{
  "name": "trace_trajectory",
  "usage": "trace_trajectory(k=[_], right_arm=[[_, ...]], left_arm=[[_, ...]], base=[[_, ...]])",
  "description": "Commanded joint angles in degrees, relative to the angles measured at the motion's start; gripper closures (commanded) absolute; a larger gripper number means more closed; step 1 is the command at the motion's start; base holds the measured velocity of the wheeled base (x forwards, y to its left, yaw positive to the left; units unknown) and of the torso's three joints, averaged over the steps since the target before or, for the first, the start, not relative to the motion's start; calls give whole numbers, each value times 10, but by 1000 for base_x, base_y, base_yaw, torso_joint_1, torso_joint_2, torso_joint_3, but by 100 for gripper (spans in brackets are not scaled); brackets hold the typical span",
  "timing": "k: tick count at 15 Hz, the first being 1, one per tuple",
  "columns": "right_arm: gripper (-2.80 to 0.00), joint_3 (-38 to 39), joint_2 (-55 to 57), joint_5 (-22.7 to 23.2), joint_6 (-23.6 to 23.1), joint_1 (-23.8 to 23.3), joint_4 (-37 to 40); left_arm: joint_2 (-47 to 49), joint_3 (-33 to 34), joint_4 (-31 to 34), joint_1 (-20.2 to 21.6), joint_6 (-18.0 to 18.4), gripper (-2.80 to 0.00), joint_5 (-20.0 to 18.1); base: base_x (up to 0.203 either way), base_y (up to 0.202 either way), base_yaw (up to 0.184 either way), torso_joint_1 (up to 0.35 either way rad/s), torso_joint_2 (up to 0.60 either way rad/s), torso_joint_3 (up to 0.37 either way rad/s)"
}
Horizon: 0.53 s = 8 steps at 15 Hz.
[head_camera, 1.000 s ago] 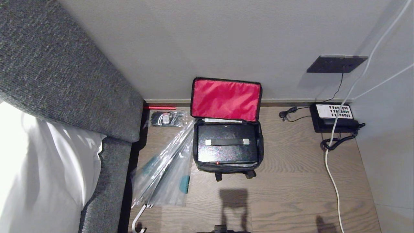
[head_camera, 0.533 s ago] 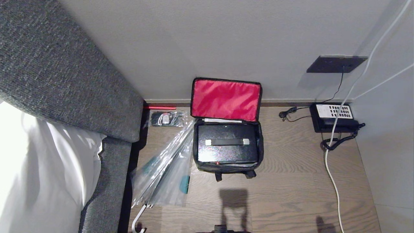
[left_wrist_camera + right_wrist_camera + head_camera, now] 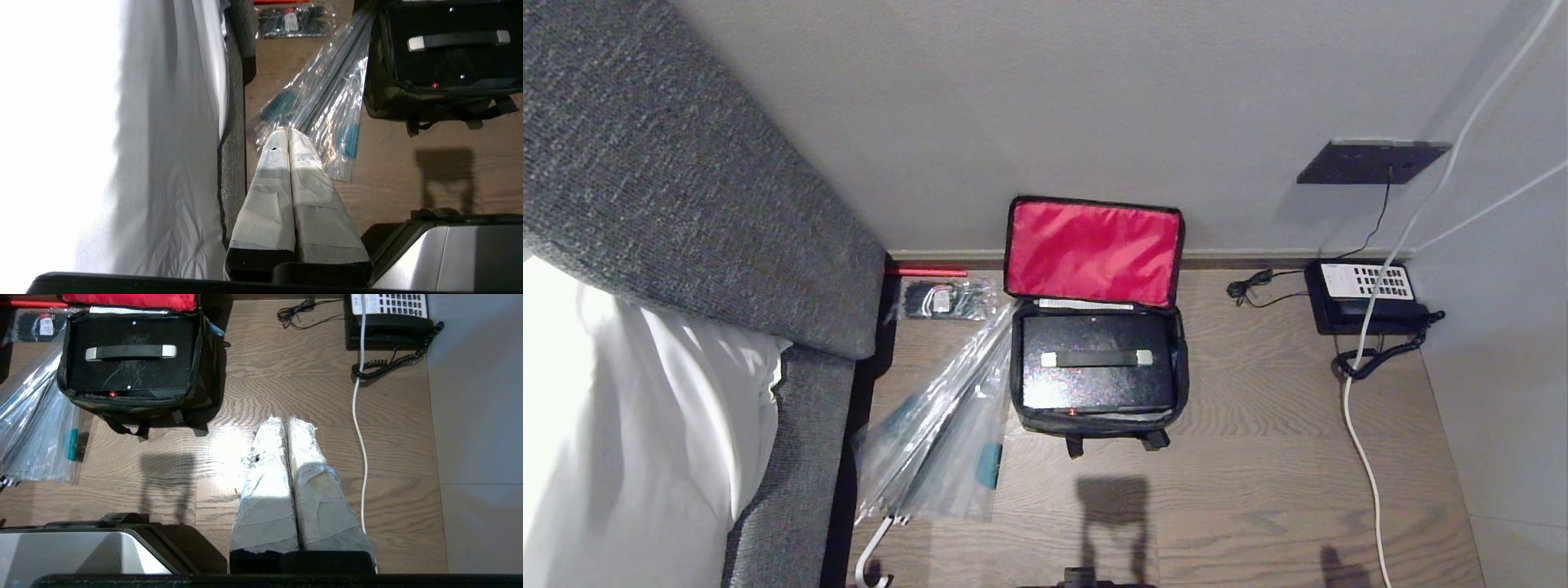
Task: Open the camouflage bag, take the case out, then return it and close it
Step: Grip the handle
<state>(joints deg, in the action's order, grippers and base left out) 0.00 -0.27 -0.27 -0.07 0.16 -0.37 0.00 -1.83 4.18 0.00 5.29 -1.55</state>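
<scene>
**Both grippers parked, bag already open**

Left gripper and right gripper hang above the wooden floor with taped fingers pressed together, holding nothing. Against the wall, the boxy camouflage bag has its red-lined lid up, and the black hard case sits inside. Next, I judge, an arm must reach its silver-ended handle.

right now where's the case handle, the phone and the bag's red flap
case handle (image 3: 1097,358): head view, middle of the dark grip.
phone (image 3: 1364,280): head view, white keypad panel.
red flap (image 3: 1093,251): head view, centre of the red lining.
</scene>
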Motion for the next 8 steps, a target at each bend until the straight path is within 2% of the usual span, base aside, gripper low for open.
trace_trajectory(k=[1,8], right_arm=[[0,1,-16,0,0,0,0],[0,2,-16,0,0,0,0]], left_arm=[[0,13,-29,0,0,0,-1],[0,18,-43,0,0,0,-2]], base=[[0,0,0,0,0,0],[0,0,0,0,0,0]])
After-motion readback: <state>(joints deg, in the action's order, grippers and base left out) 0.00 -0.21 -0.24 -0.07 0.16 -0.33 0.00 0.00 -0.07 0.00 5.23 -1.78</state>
